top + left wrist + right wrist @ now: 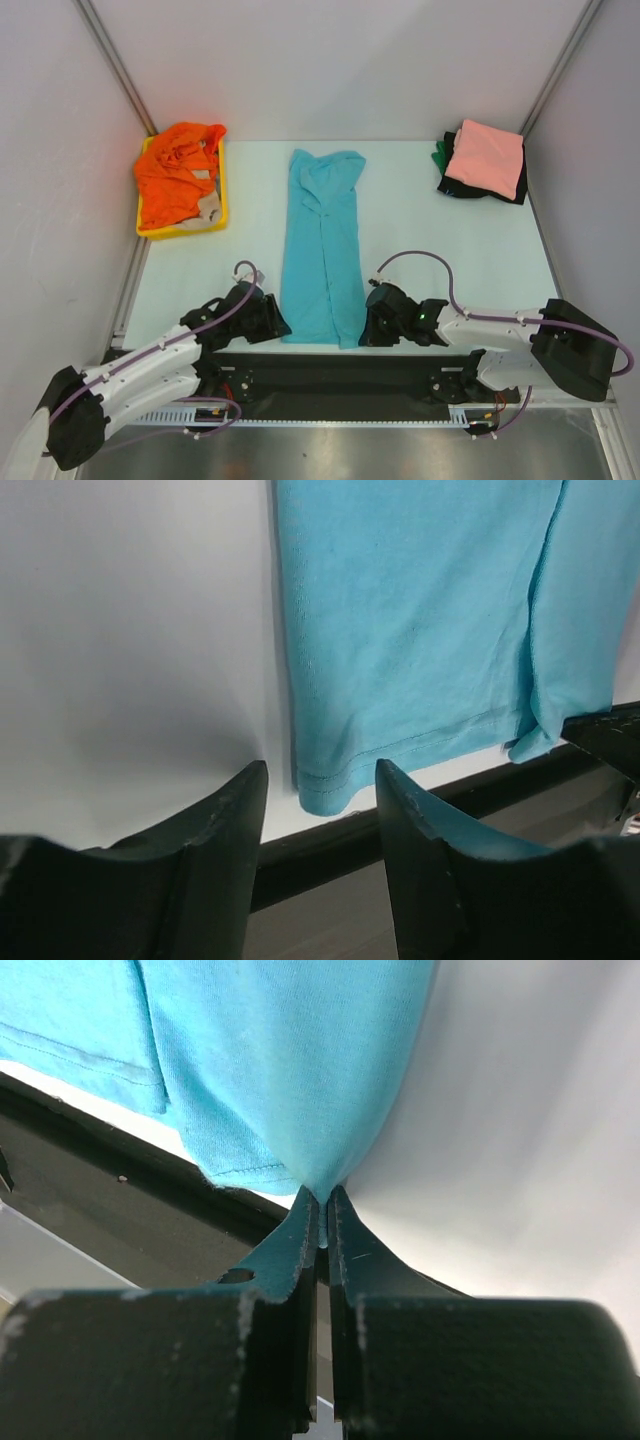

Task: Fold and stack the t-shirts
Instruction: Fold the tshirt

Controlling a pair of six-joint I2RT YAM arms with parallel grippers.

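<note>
The turquoise t-shirt point(322, 245) lies folded lengthwise in a long strip down the middle of the table, collar at the far end. My right gripper point(323, 1200) is shut on its near right hem corner point(300, 1110); in the top view the right gripper point(368, 325) sits at that corner. My left gripper point(320, 780) is open, its jaws either side of the near left hem corner point(325, 790) without touching it; the top view shows it point(272, 322) at that corner. A folded stack with a salmon pink shirt point(486, 155) on top of black and green ones sits far right.
A yellow tray point(222, 200) at the far left holds a crumpled orange shirt point(175, 180) and a beige one point(208, 205). The table's black front edge point(330, 850) lies just below both hem corners. Grey walls enclose the table.
</note>
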